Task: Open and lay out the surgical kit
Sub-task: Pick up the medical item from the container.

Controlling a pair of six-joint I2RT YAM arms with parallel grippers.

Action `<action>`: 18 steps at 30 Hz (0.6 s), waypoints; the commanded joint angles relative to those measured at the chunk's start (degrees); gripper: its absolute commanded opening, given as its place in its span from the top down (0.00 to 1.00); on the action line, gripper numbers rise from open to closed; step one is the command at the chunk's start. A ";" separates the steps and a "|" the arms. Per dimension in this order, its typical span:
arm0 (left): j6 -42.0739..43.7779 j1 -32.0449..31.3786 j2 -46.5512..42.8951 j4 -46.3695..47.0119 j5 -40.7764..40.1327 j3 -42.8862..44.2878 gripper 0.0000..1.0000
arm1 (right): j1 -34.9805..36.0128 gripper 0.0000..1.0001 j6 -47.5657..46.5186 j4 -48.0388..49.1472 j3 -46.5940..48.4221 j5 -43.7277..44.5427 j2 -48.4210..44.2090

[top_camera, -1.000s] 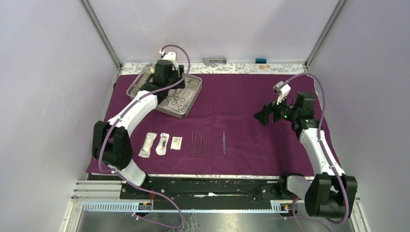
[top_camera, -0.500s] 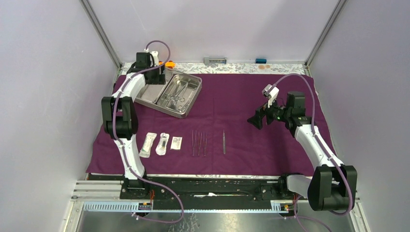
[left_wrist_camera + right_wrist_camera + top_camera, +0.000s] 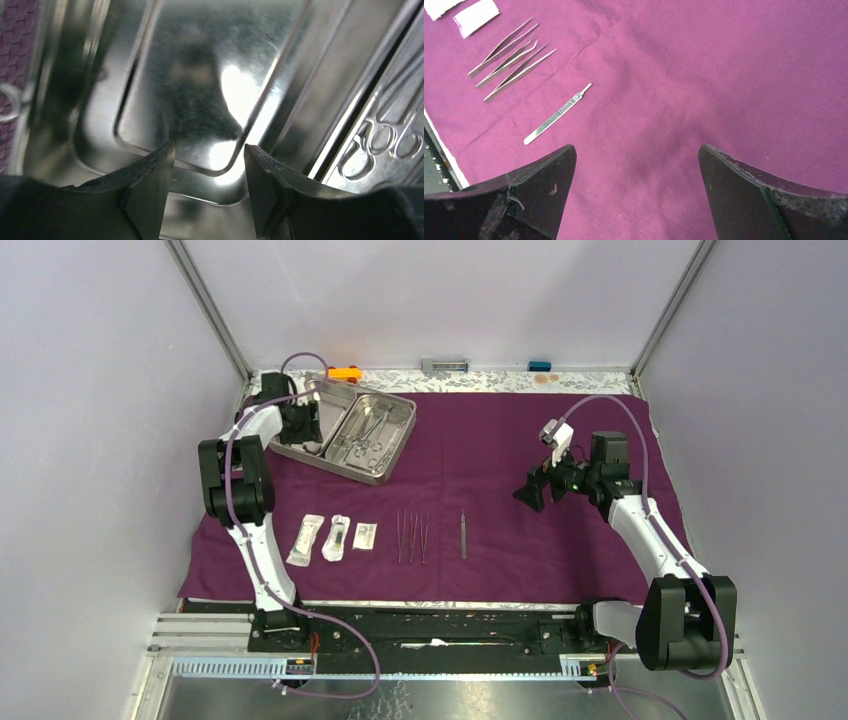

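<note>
Purple cloth [image 3: 520, 440] covers most of the tabletop between pale lilac walls. From overhead, the steel tray [image 3: 404, 430] sits askew at the far left corner of the cloth, with forceps [image 3: 365, 432] lying in its right compartment. Along the near side runs a row: three small packets [image 3: 336, 537], then a set of tweezers [image 3: 411, 536] side by side, then a single slim steel handle [image 3: 463, 533] a little apart to the right. An orange toy [image 3: 344, 372] sits beyond the cloth, just behind the tray.

The left gripper [image 3: 300, 423] is at the tray's left compartment. From above its fingers are too dark and small to read. Its own camera settles it: the two fingers [image 3: 150, 190] stand apart with nothing between them. Behind the gap is only the bare shiny floor of that compartment, and the ring handles of the forceps show past the divider on the right. Whether the fingertips touch the metal I can't tell.

The right gripper [image 3: 530, 490] hangs over bare cloth, well to the right of the row. Its wrist camera shows the fingers [image 3: 539, 190] spread wide and empty, with the slim steel handle, the tweezers and the edges of two packets off to the upper left. The tray shows whole only in the overhead view.
</note>
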 commanded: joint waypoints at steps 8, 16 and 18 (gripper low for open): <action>-0.03 0.26 -10.21 0.17 3.79 -13.61 0.46 | 0.34 0.01 -2.98 0.22 -0.11 3.03 0.92; -0.32 0.28 -15.12 0.54 5.89 -14.80 0.44 | 0.27 0.01 -3.41 0.39 -0.07 3.39 1.88; -1.85 0.17 -15.70 0.88 5.44 -12.29 0.42 | 0.29 0.01 -3.58 0.49 -0.19 3.38 2.06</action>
